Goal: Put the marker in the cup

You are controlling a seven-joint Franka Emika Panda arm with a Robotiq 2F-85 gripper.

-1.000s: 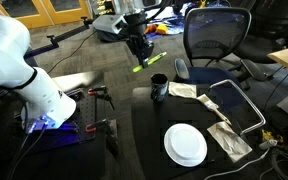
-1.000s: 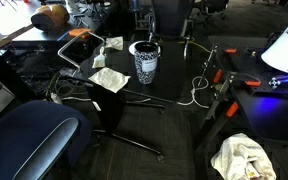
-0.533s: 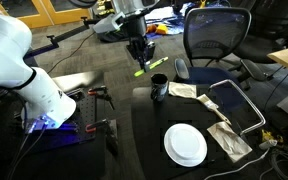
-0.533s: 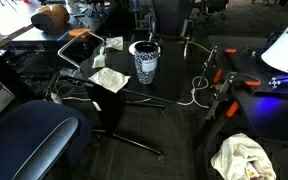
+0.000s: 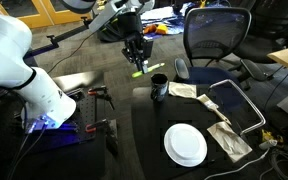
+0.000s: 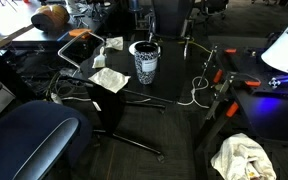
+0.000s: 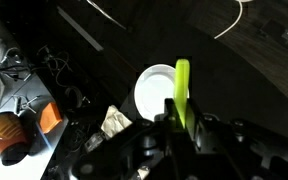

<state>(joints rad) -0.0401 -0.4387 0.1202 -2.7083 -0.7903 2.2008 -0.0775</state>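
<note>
My gripper [image 5: 138, 57] is shut on the yellow-green marker [image 5: 144, 69] and holds it in the air, up and to the left of the black mug [image 5: 159, 90] on the black table [image 5: 154, 140]. The marker's low end hangs slightly above the mug's rim, off to its side. In the wrist view the marker [image 7: 182, 92] sticks out upright between the fingers [image 7: 180, 126]; the mug is out of that view. In an exterior view a dark cup with a black rim [image 6: 144, 62] stands on the table, and the gripper is out of frame.
A white plate [image 5: 185, 145] lies on the table near the front and shows in the wrist view [image 7: 152, 92]. Crumpled napkins [image 5: 183, 90] [image 5: 227, 139] and a metal frame [image 5: 239, 100] lie to the right. An office chair [image 5: 216, 40] stands behind.
The gripper with the marker has moved a little down and toward the mug. Nothing on the table has moved.
</note>
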